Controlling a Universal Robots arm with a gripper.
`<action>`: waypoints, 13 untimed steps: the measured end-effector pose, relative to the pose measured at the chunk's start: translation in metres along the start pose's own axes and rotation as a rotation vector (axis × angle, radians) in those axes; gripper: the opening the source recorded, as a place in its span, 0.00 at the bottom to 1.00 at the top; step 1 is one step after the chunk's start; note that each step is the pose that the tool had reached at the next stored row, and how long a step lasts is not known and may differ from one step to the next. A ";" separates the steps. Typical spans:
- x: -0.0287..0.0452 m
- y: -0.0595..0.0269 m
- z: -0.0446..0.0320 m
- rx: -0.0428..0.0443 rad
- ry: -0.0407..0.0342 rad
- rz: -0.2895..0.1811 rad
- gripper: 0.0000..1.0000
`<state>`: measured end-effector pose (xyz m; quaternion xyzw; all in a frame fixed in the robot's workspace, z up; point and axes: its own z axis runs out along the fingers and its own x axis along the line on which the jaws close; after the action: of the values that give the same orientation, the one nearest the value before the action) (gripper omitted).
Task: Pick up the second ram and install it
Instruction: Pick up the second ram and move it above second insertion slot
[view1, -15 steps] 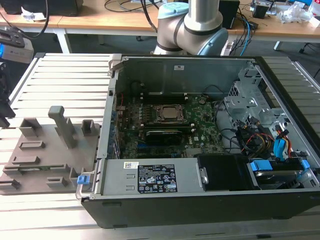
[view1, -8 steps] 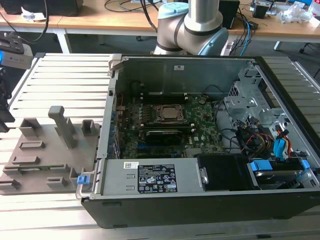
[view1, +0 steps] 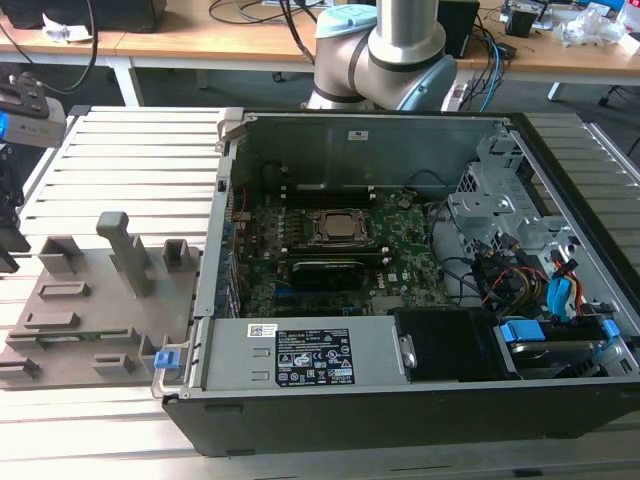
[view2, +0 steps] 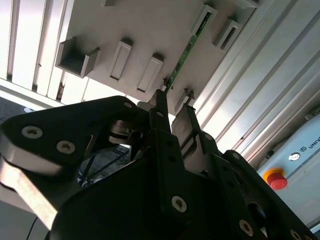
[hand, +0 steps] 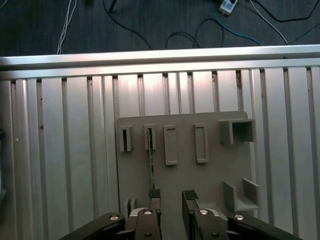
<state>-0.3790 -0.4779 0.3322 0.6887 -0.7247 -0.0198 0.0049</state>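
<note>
Ram (hand: 151, 167) edge-on beyond spread jaws.

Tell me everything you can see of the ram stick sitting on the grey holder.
The ram is a thin green board, seen edge-on in both wrist views, so its faces and any label are hidden. It stands on edge on the grey holder, with one end in a raised slot pocket and the other end toward the pincer. The pincer is open. The stick lines up with one finger rather than the gap; whether they touch I cannot tell.
</note>
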 end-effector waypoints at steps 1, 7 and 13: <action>0.0002 -0.0001 0.0014 0.0000 -0.0001 0.000 0.31; 0.0010 -0.0003 0.0080 -0.0001 0.0000 0.000 0.31; 0.0014 -0.0005 0.0117 -0.0001 0.0000 0.000 0.31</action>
<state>-0.3790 -0.4791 0.3205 0.6887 -0.7247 -0.0198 0.0049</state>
